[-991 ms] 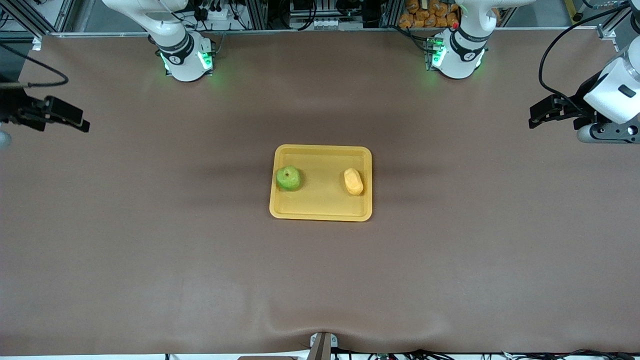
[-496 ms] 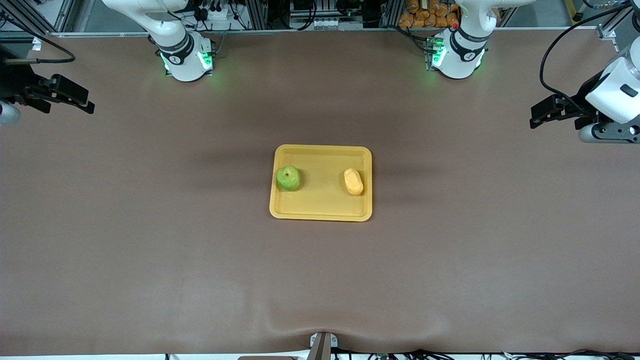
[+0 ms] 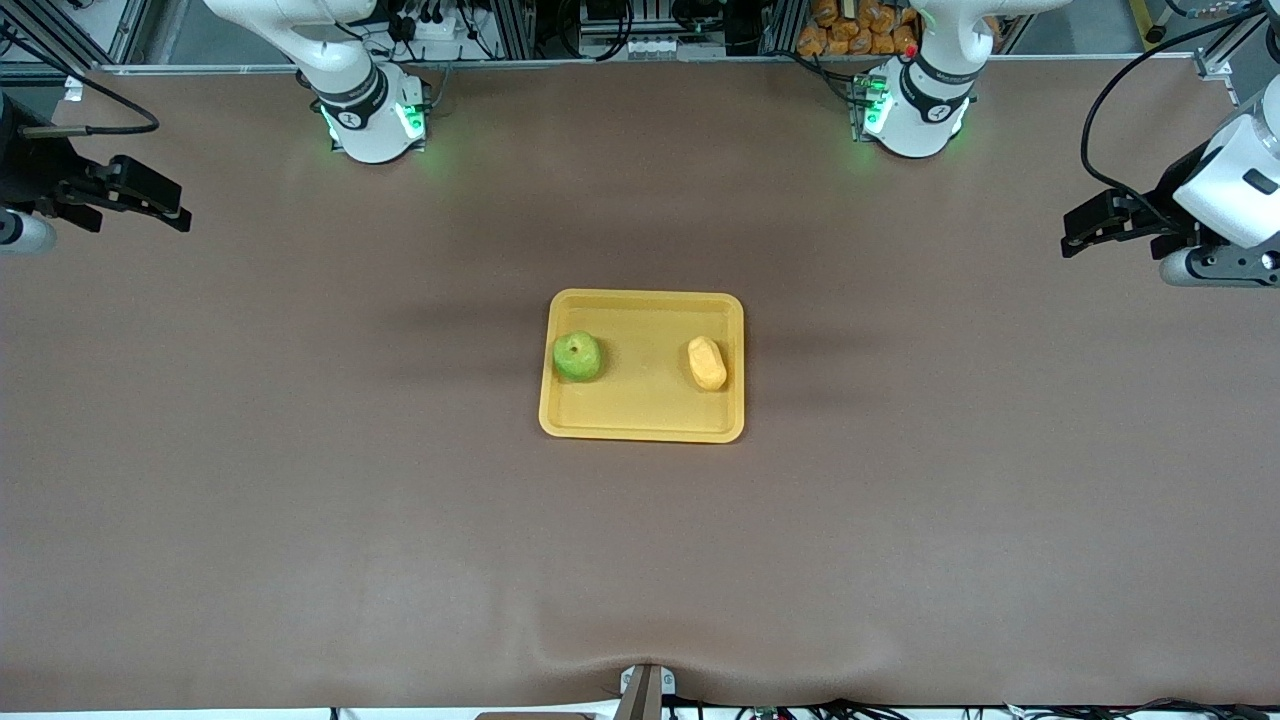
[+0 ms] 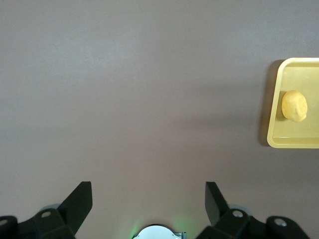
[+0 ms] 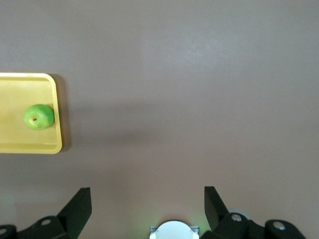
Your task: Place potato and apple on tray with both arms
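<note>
The yellow-orange tray (image 3: pixel 642 414) lies at the table's middle. The green apple (image 3: pixel 577 356) sits in it toward the right arm's end, and also shows in the right wrist view (image 5: pixel 39 117). The yellow-orange potato (image 3: pixel 707 363) sits in it toward the left arm's end, and also shows in the left wrist view (image 4: pixel 294 105). My left gripper (image 3: pixel 1085 230) is open and empty, high over the table's left-arm end. My right gripper (image 3: pixel 165 208) is open and empty, high over the right-arm end. Both are well apart from the tray.
The two arm bases (image 3: pixel 370 120) (image 3: pixel 915 110), lit green, stand along the table's edge farthest from the front camera. Brown mat (image 3: pixel 640 560) covers the table around the tray. A small metal bracket (image 3: pixel 645 685) sits at the mat's nearest edge.
My right gripper has shifted a little at about the same height. My left gripper has shifted only slightly. The apple, potato and tray have not moved.
</note>
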`<state>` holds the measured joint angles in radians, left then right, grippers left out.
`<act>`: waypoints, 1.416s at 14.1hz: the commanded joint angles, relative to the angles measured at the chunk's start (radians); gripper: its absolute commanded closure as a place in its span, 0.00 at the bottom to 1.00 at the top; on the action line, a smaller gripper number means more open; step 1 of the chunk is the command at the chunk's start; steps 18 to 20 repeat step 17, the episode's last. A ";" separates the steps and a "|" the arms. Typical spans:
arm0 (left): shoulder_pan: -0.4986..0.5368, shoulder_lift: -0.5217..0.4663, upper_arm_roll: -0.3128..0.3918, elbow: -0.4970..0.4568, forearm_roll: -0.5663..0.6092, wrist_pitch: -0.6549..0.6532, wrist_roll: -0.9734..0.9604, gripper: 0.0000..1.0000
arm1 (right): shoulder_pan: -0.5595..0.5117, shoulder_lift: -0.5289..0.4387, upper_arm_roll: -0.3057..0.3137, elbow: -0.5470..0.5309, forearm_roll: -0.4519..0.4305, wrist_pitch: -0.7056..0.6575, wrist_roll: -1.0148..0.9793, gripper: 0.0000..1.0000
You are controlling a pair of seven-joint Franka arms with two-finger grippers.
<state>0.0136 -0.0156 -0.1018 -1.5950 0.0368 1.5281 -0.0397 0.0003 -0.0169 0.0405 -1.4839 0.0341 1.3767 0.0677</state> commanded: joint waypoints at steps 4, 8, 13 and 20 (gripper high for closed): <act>0.008 0.013 -0.001 0.024 -0.015 -0.009 0.012 0.00 | 0.001 -0.089 -0.062 -0.116 -0.020 0.102 -0.118 0.00; 0.008 0.020 0.001 0.027 -0.014 -0.009 0.017 0.00 | 0.007 -0.087 -0.100 -0.111 -0.019 0.097 -0.163 0.00; 0.008 0.022 0.002 0.027 -0.014 -0.009 0.012 0.00 | 0.021 -0.087 -0.094 -0.113 -0.017 0.094 -0.137 0.00; 0.008 0.031 0.002 0.039 -0.017 -0.009 0.003 0.00 | 0.018 -0.087 -0.094 -0.114 -0.014 0.091 -0.137 0.00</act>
